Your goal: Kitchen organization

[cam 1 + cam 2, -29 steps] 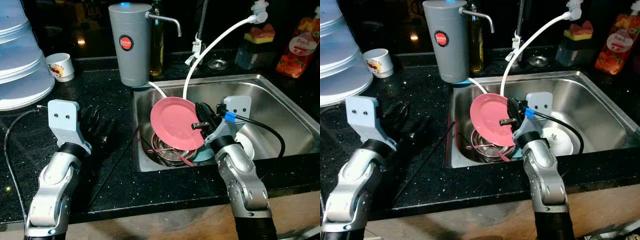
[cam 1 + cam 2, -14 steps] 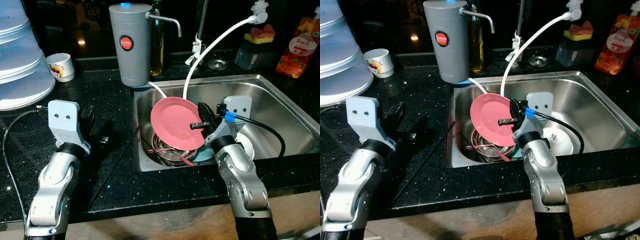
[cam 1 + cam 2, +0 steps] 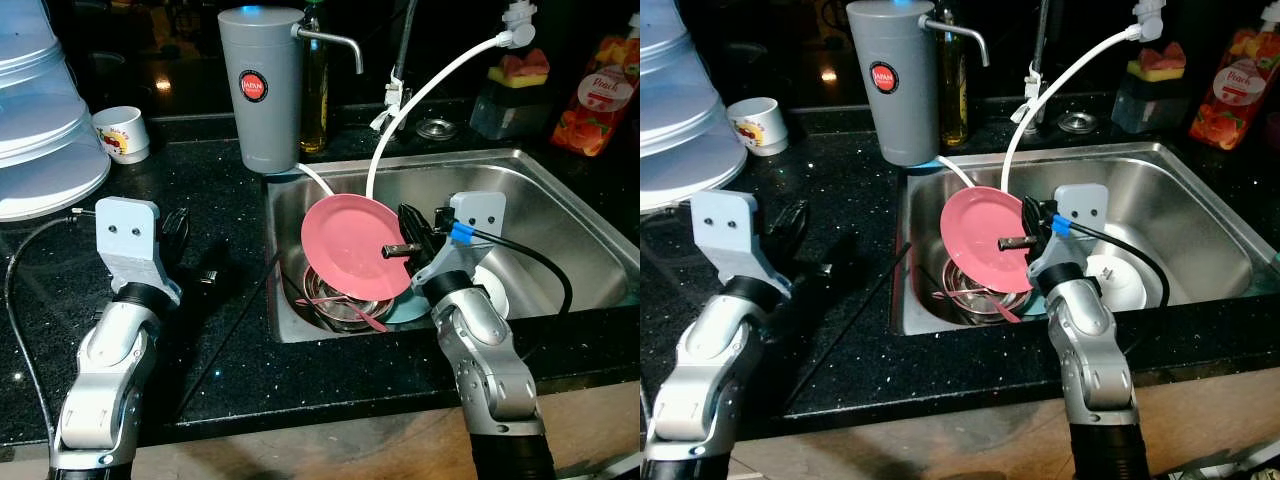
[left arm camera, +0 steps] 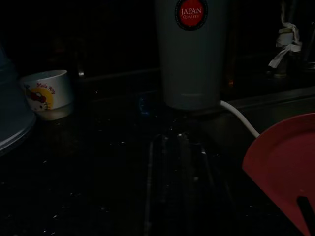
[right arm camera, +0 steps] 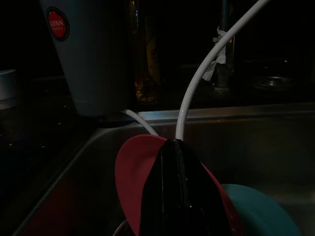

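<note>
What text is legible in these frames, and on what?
"JAPAN QUALITY": red round badge on the grey water filter canister.
"Peach": label of the orange pouch behind the sink, only roughly legible.
Cartoon print on the white cup: wording reads "Hello Kitty".
Nothing else readable.

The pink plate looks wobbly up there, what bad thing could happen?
The right gripper pinches only the rim of the pink plate, tilted over the sink, so it might slip onto the metal bowl below. The white hose curves close behind and could snag it.
</note>
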Robot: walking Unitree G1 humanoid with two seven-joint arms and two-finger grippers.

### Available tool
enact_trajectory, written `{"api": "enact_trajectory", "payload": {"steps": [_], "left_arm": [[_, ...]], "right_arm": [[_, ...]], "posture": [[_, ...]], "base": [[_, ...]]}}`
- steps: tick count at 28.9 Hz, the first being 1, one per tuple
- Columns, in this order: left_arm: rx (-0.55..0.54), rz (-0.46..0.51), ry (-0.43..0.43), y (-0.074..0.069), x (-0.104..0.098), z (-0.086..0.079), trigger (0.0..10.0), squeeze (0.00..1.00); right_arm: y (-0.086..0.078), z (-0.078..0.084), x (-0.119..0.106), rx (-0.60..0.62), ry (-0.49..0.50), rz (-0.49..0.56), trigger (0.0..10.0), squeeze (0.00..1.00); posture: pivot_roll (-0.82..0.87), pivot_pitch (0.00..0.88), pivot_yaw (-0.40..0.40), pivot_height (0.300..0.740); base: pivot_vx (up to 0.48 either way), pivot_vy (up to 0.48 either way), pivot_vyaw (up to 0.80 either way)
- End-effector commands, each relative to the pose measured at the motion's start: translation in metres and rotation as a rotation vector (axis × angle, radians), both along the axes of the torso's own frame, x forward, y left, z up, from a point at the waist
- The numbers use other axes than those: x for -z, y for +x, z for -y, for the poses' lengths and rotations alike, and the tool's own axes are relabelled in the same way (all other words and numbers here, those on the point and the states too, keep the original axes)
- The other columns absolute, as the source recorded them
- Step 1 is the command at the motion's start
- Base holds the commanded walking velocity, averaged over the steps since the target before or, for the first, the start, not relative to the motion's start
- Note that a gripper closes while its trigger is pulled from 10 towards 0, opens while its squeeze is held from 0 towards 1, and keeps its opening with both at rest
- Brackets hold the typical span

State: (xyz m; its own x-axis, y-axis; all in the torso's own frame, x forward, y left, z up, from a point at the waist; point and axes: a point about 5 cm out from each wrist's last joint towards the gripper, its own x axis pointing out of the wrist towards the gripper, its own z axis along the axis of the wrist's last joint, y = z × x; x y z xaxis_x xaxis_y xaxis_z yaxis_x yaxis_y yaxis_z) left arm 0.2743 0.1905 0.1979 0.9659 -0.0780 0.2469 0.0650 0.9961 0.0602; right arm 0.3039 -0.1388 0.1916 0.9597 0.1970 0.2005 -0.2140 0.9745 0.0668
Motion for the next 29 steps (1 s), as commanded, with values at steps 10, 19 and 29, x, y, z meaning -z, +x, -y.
{"api": "enact_trajectory", "payload": {"steps": [10,19,29], "left_arm": [[-0.014,-0.015,0.008,0.0013,0.0029,0.0006,10.0,1.0],[-0.027,-0.013,0.008,0.0019,0.0028,-0.0009,10.0,0.0],[-0.028,-0.016,0.011,0.0025,0.0029,0.0001,10.0,0.0]], "right_arm": [[0.0015,-0.0035,0.0031,-0.01,-0.001,-0.023,10.0,0.64],[0.0016,-0.0045,0.0033,-0.018,-0.01,-0.025,10.0,0.0],[0.0016,-0.0051,0.0047,-0.021,-0.009,-0.039,10.0,0.0]], "posture": [[0.02,0.015,0.013,0.74],[0.02,0.014,0.01,0.74],[0.02,0.014,0.011,0.74]], "base": [[0.0,0.0,0.0],[0.0,0.0,0.0],[0.0,0.0,0.0]]}}
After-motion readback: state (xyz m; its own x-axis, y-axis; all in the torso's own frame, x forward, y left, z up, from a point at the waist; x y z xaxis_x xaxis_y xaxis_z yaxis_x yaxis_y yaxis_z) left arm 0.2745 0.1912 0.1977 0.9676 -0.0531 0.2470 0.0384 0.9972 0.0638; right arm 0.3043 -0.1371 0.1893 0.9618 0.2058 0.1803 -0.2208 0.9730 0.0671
